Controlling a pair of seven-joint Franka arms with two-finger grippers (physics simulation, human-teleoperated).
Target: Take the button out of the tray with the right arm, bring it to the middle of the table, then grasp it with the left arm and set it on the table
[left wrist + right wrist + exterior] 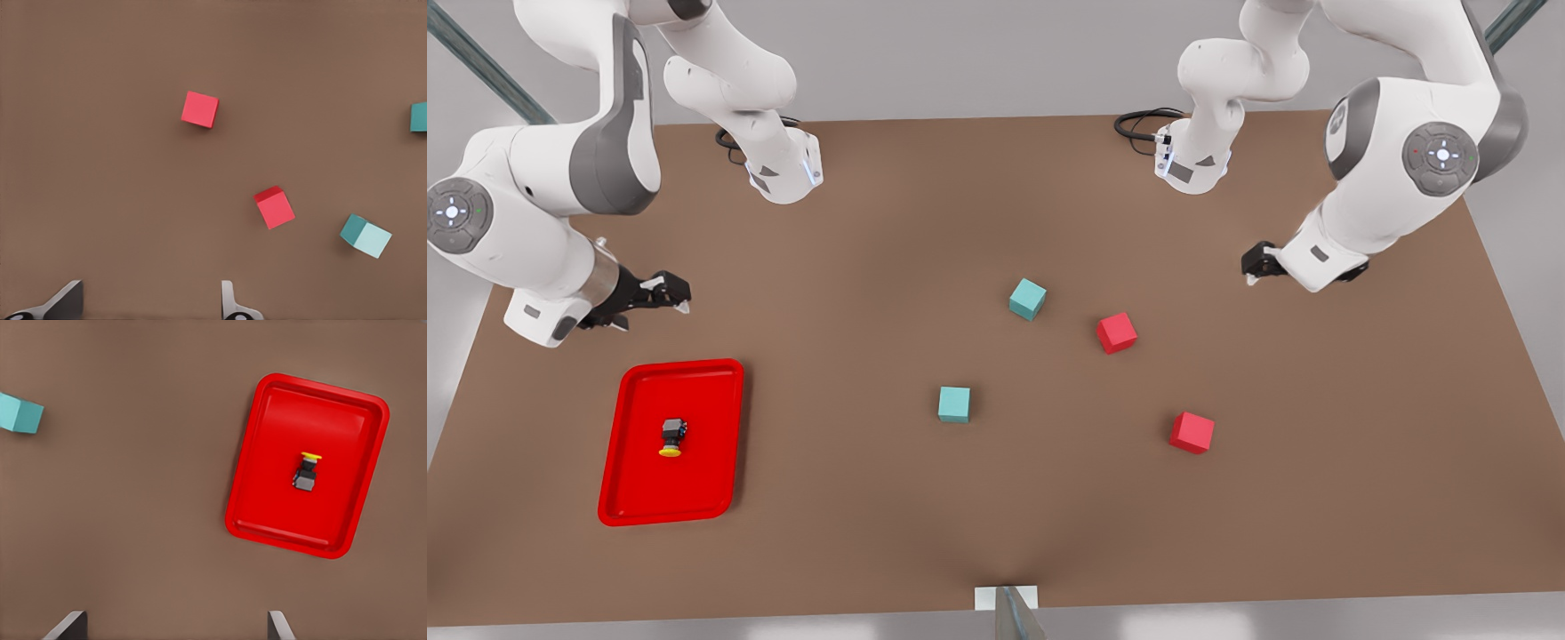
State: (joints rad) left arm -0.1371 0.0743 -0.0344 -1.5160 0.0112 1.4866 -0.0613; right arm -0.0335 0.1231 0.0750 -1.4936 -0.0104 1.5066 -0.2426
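The button, dark-bodied with a yellow cap, lies on its side inside the red tray at the front view's left. My right gripper hovers open above the table, behind the tray and apart from it. At the front view's right, my left gripper hangs open over bare table, holding nothing. That arm waits there.
Two teal cubes and two red cubes are scattered across the table's middle and right. The left wrist view shows the red cubes and a teal cube.
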